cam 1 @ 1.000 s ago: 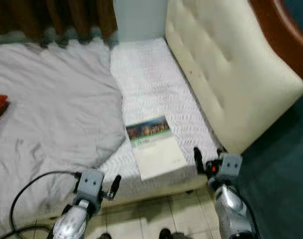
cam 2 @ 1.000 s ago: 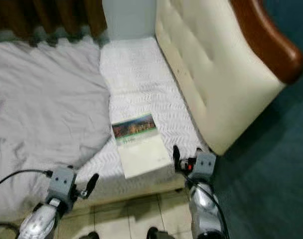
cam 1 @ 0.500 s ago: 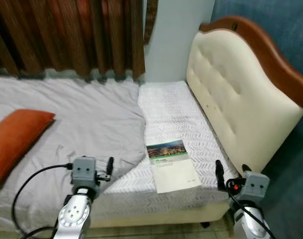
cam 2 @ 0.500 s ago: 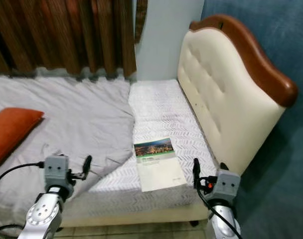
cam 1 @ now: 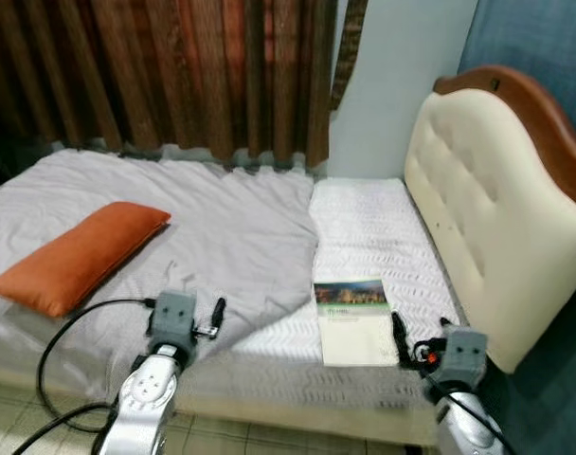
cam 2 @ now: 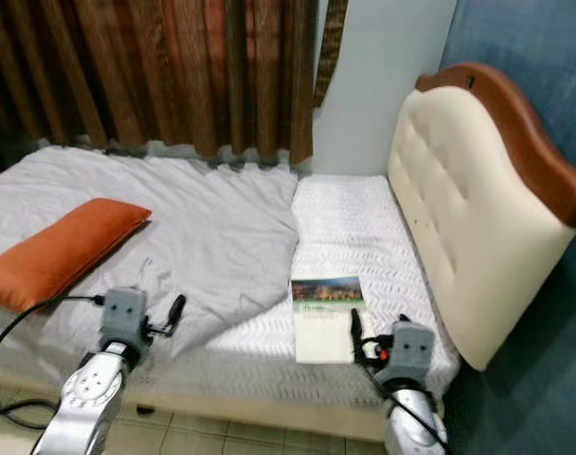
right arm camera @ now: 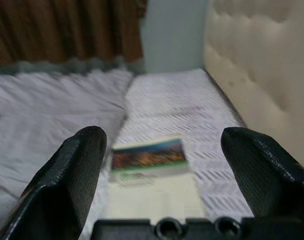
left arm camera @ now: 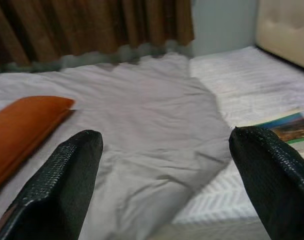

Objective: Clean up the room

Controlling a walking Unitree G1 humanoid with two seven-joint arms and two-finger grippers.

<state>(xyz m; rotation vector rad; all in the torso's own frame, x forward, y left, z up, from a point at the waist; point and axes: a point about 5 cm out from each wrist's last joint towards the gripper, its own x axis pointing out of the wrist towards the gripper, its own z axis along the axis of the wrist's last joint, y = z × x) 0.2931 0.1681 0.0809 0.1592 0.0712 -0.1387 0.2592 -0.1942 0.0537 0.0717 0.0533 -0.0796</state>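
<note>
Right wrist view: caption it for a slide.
Open right tool facing a white booklet with a photo cover on the bare white mattress beside the cream tufted headboard.

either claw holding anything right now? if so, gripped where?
Nothing is held. The left claw and the right claw are both open with empty gaps. The booklet lies untouched on the bed, just ahead of the right claw.

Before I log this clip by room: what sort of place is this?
A bedroom, most likely. There is a bed with a padded headboard, an orange pillow on the sheet, and curtains behind. A booklet lies on the bare mattress.
</note>
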